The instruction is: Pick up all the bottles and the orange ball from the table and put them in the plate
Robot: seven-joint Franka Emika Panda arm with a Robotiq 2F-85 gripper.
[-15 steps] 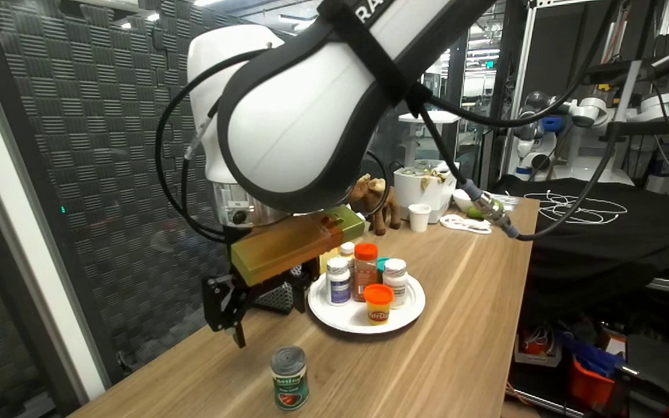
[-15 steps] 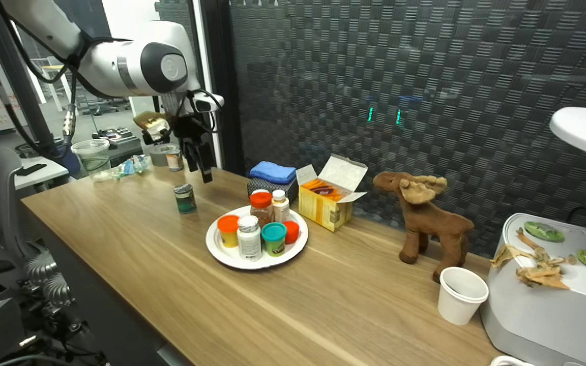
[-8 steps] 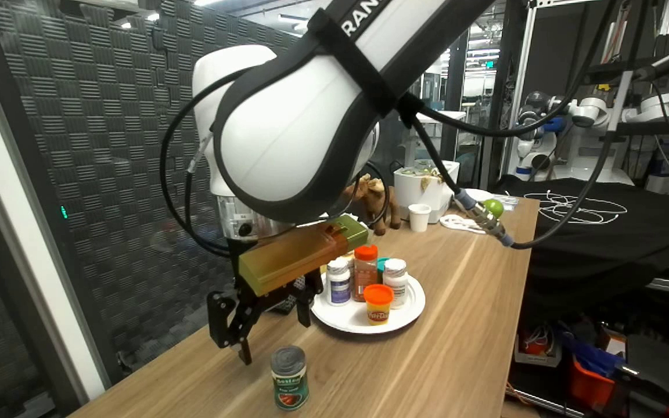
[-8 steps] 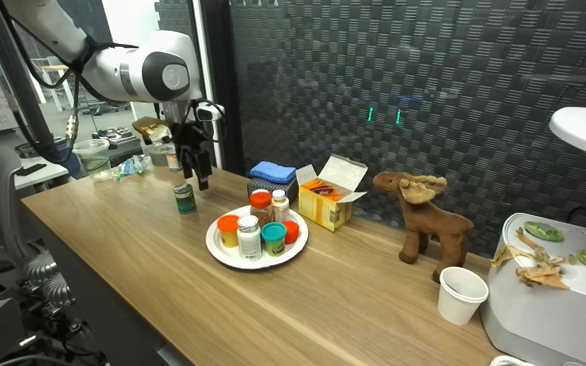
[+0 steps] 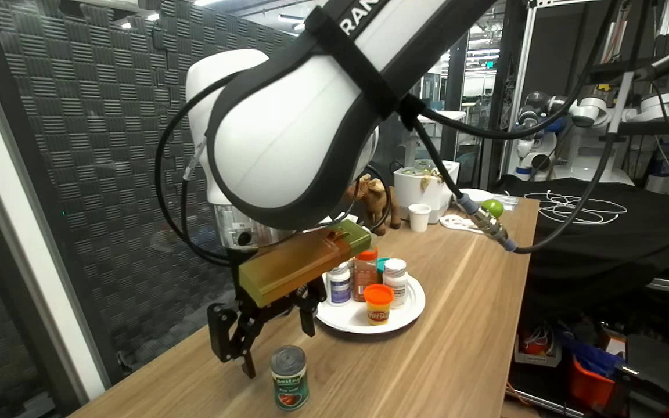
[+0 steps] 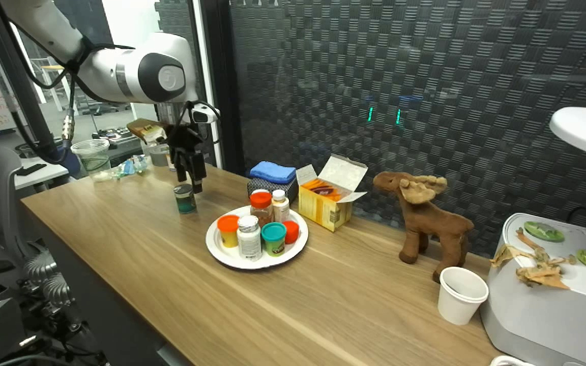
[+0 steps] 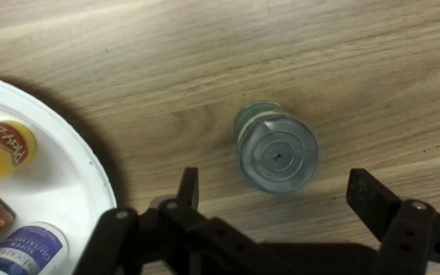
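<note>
Brown-grained, the table [image 6: 293, 305] runs along dark panelling [image 6: 425, 76]; the empty tool [image 7: 274, 181] gapes wide.

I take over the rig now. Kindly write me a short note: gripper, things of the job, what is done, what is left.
Gripper: open, nothing held, near the green-labelled can.
Things: on the plate stand white bottle, purple-labelled bottle, red-capped bottle, cream bottle, yellow tub, green tub; also something red-orange and round, maybe the ball.
Done: these are placed there.
Left: perhaps the can, upright on the table; whether it counts as a bottle is unclear.
</note>
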